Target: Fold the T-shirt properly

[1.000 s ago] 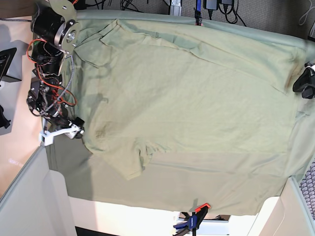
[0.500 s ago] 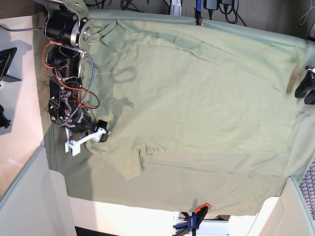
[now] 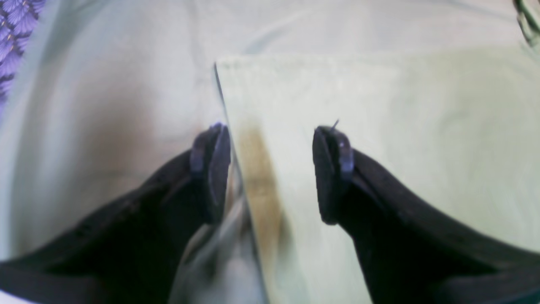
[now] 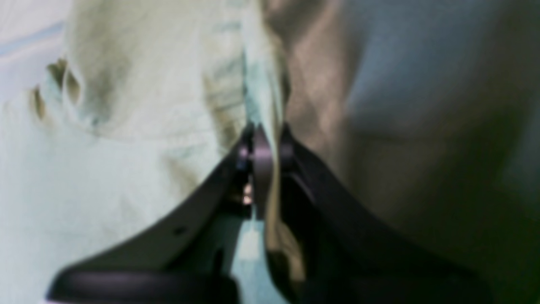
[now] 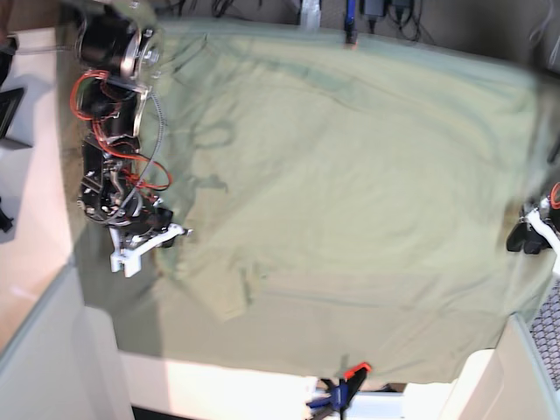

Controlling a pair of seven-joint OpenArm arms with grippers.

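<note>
Pale sage-green short-sleeved cotton T-shirt (image 5: 350, 175) lies spread flat over the darker green tablecloth (image 5: 289, 337), sleeve (image 5: 229, 293) sticking out near the front edge.

Right gripper (image 4: 263, 145) has its black jaws pressed together, pinching a thin raised fold of the shirt's side edge; in the base view it sits at the shirt's left border, arm with red wiring (image 5: 114, 140) above it. Left gripper (image 3: 272, 169) hovers with jaws spread wide over a straight shirt edge, one jaw on each side of it, nothing between them gripped. Orange-and-black clamp (image 5: 350, 381) bites the cloth's front hem. Wrist views blurred.
</note>
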